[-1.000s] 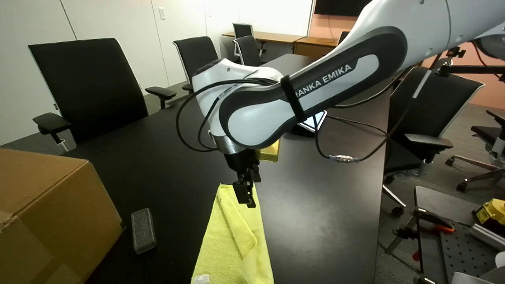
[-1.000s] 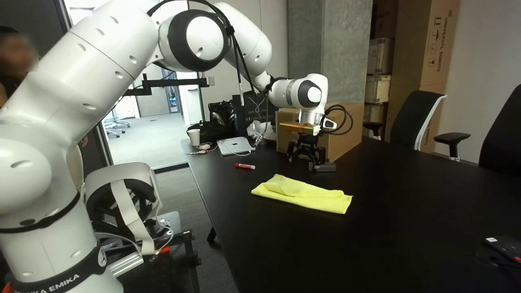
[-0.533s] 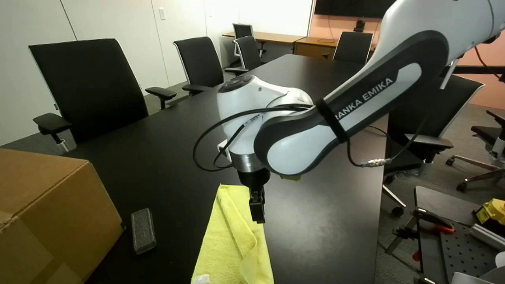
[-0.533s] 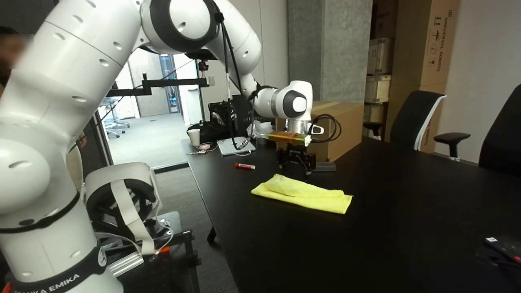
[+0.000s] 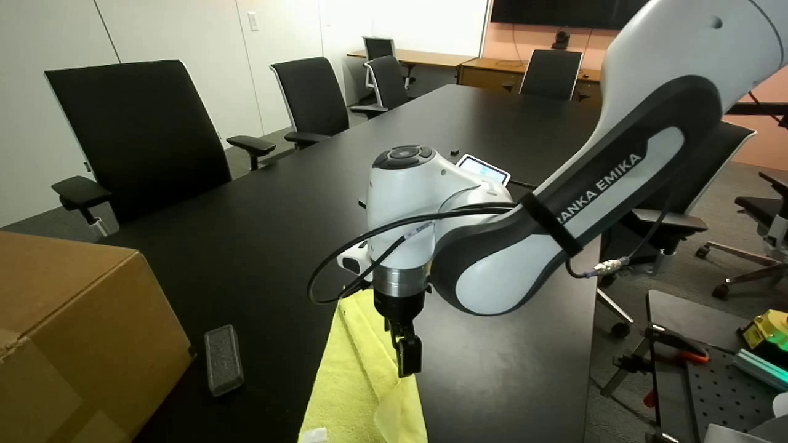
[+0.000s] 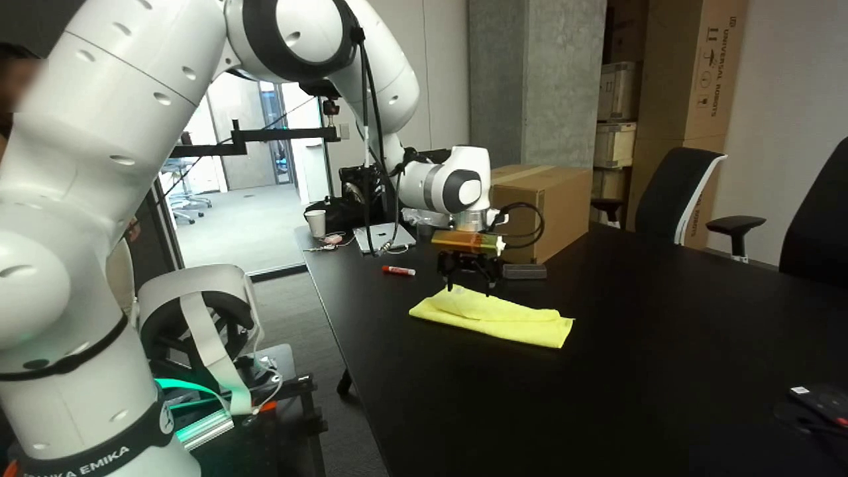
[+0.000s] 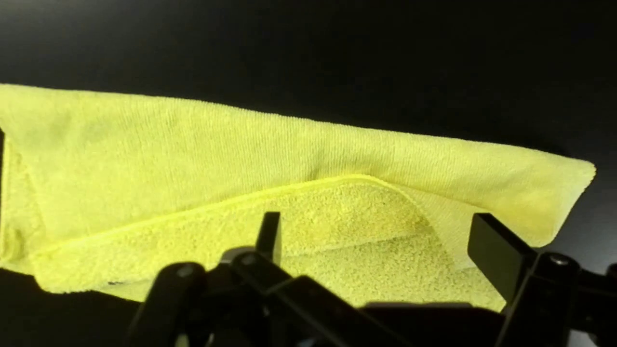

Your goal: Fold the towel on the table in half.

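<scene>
The yellow-green towel lies on the black table and also shows in an exterior view. In the wrist view the towel has a layer folded over it, with a curved, raised edge running across. My gripper is open, with its fingers wide apart and nothing between them but a view of the towel below. In both exterior views the gripper points down over or beside the towel; there its fingertips appear above its far part. Whether they touch the cloth I cannot tell.
A brown cardboard box and a dark grey block stand beside the towel. A red marker, a laptop and a white cup are near the table's edge. A tablet lies farther along.
My gripper has come down and across toward the towel's folded part, and its wrist has turned to point straight down. The towel has not moved.
</scene>
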